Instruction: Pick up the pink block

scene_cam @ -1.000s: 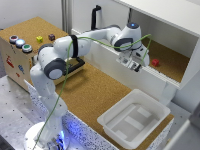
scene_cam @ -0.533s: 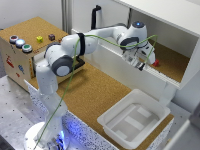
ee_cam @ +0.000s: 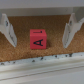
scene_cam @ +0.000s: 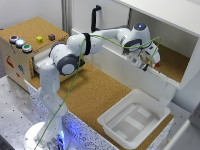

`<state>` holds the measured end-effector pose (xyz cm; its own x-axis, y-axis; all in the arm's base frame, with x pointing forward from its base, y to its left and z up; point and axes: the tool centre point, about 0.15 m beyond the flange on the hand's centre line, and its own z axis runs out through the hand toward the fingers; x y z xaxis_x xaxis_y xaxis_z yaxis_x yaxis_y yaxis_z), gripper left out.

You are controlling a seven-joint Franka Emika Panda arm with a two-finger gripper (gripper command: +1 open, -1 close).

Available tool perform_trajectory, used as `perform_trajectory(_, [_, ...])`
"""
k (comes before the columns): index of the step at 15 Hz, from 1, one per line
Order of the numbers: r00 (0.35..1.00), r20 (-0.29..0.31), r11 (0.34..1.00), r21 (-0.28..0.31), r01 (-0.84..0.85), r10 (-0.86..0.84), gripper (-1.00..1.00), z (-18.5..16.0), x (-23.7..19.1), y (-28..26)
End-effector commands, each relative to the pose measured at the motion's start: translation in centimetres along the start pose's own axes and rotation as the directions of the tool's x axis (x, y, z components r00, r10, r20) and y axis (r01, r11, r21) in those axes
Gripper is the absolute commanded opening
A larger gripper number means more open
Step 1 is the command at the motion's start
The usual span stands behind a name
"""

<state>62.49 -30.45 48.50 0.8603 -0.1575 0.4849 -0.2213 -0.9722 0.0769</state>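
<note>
My fingers (ee_cam: 38,31) stand apart, one on each side of the pink block (ee_cam: 38,39), neither touching it. The block sits between them on the cork counter (ee_cam: 20,52), upright, a dark letter A on the face toward my wrist. Just beyond the block runs a white wall (ee_cam: 35,7); nearer me lies a pale speckled ledge (ee_cam: 45,67). In the exterior view my fingers (scene_cam: 146,61) hang inside the white shelf (scene_cam: 172,75), well apart from the white tray (scene_cam: 134,120), the yellow cube (scene_cam: 39,39) and the purple cube (scene_cam: 51,37).

Arm stretched far out, pincer (ee_cam: 39,31) spread wide (fingers (ee_cam: 8,31) well apart)
</note>
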Motion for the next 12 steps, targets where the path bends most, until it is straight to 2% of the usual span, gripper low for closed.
perform_trajectory(1, [0.994,0.106,0.998,0.06,0.024,-0.031,1.0,4.1,5.0,-0.2])
perform_trajectory(5, [0.993,0.104,0.998,0.053,0.041,-0.047,1.0,4.8,6.6,-0.5])
perform_trajectory(6, [0.993,0.102,0.998,0.051,0.049,-0.054,-1.0,4.9,6.8,-0.6])
perform_trajectory(12, [0.991,0.115,0.997,0.063,0.055,-0.062,-1.0,5.4,6.9,-0.7])
